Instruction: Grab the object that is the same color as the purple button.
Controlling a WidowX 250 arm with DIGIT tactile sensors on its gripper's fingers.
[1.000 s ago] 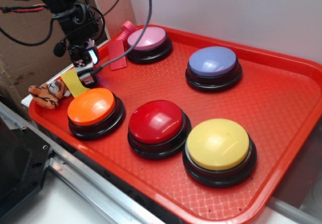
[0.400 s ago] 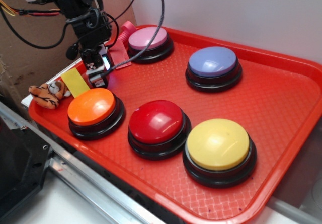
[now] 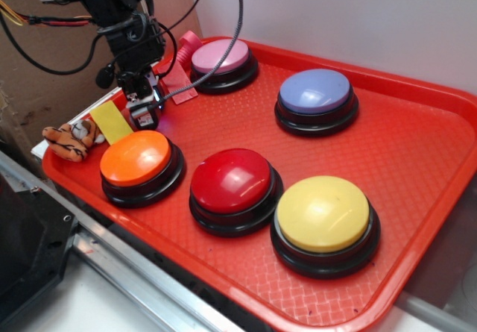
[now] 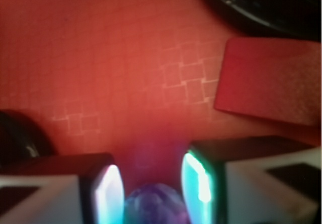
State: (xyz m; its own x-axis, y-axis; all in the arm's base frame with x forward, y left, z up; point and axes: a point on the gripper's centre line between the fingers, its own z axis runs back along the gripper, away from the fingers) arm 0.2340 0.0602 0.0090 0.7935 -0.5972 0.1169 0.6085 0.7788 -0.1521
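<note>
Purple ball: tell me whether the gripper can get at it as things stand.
Probably yes. In the wrist view the purple ball sits between the fingers of the gripper, nothing blocking it on the tray.

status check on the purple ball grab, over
Gripper low over the tray, jaws partly closed. Purple ball sits between the fingers, both touching it. Red flat piece and orange button close by, not blocking.

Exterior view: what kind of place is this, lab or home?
Likely a lab test bench. A red tray holds coloured push buttons, including the purple button, under a cabled gripper, with a metal rail in front and cardboard behind.
</note>
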